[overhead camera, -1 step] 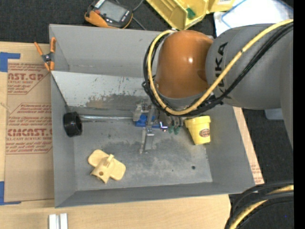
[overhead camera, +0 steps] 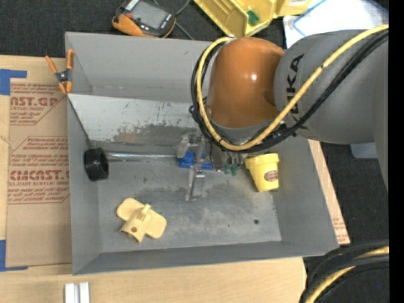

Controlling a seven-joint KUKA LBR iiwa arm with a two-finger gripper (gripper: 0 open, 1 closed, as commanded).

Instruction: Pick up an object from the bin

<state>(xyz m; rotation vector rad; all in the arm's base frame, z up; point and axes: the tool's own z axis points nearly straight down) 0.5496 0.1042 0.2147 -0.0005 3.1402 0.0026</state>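
One hand (overhead camera: 197,191) hangs near the middle of the bin (overhead camera: 126,115), a little toward the far wall, its tip low over the scuffed grey floor. Its tips read as a single slim grey prong with no gap showing, so it looks pressed together, and nothing sits between them. Blue fittings lie just above the prong, under the round orange cover (overhead camera: 243,87) of the wrist. Yellow and black cables (overhead camera: 208,115) loop around that cover and run back along the grey arm (overhead camera: 341,100), which comes in over the bin's right edge.

Nearest the hand is a small yellow cup (overhead camera: 265,171) with a printed label. It is tipped over on the floor just to the right, partly under the wrist and apart from the prong. Below the hand the floor is bare metal.

Well apart, a pale yellow toy part (overhead camera: 140,220) of lumpy shape lies toward the near left corner. A black disc (overhead camera: 96,165) rests against the foot of the left wall, about halfway along it. None of the three things touches another.
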